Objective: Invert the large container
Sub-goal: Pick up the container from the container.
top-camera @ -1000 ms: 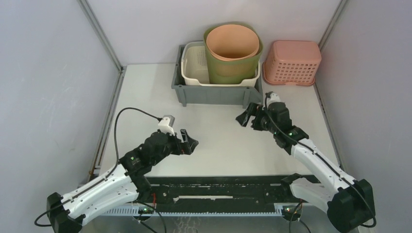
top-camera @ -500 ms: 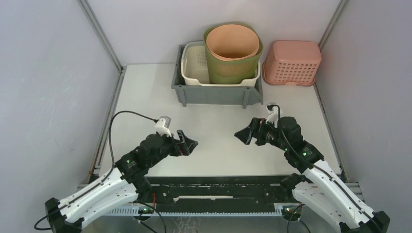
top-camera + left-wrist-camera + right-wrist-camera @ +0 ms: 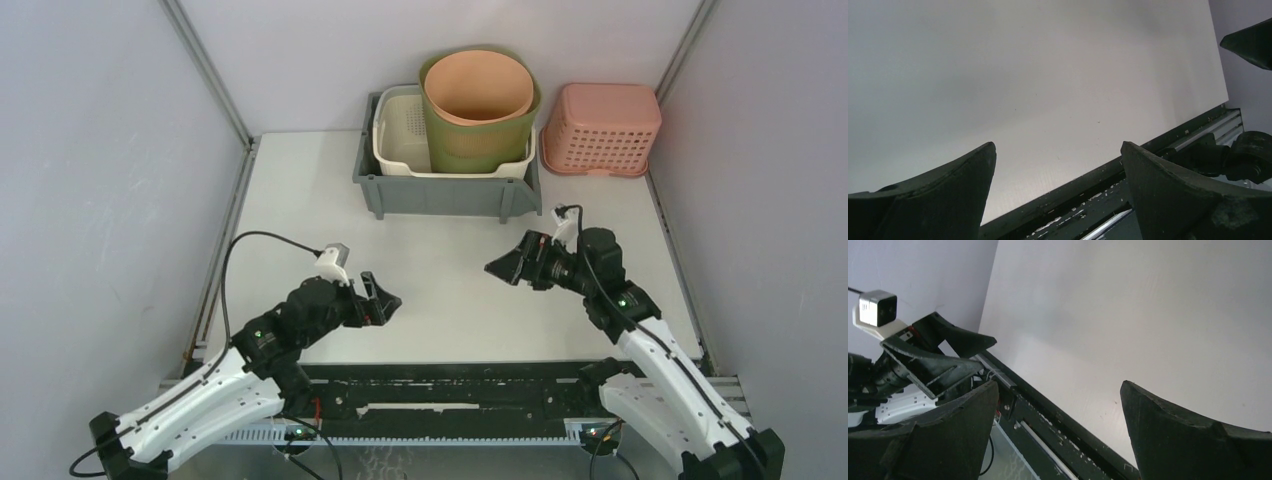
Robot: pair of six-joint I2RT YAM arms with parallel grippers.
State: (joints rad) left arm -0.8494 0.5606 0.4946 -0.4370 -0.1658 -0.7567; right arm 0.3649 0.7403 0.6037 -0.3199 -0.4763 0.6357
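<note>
The counter point(image 3: 300, 200) is seen from above and behind. It is skimmed closely by both wrist views, turned toward each other; the left claw point(image 3: 988, 356) is caught in the right one.

Colours recorded: bin point(image 3: 440, 196) grey; perforated basket point(image 3: 400, 135) cream; bucket point(image 3: 478, 145) olive-green outside, peach inside; lattice-patterned basket point(image 3: 602, 125) pink; table point(image 3: 300, 200) white; walls point(image 3: 100, 150) pale grey.

The left gripper point(image 3: 1057, 146) has its jaws spread wide above the white table point(image 3: 1048, 75), near the black rail point(image 3: 1083, 192).
</note>
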